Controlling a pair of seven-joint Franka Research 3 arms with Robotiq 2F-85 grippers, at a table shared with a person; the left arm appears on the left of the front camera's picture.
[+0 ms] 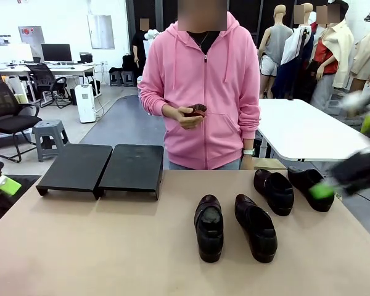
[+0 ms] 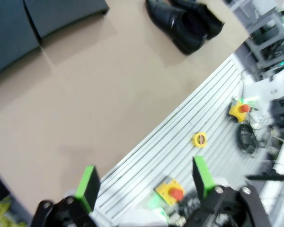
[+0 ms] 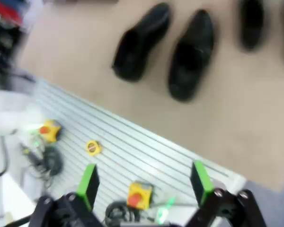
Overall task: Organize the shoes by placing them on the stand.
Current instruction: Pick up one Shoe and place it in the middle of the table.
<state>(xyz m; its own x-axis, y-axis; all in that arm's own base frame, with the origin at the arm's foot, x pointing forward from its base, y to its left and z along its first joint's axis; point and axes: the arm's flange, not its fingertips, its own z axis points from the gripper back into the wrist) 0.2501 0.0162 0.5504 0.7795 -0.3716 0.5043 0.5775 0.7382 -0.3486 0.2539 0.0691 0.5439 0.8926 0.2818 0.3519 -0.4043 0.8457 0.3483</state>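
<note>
Front faces person [image 1: 200,86] — wrist views seemingly share shoes [image 2: 180,23].

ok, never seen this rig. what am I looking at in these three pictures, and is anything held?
Two robot arms work at a table, a person standing across it. The front view looks from the robot's side. The other two come from cameras on the wrists, looking along the green-tipped fingers of the left gripper and the right gripper; both are open and empty. On the table lie four black shoes, in two pairs, and a low black stand of two trays, no shoes on it yet. The person's hands hold something small and dark; I cannot tell what.
</note>
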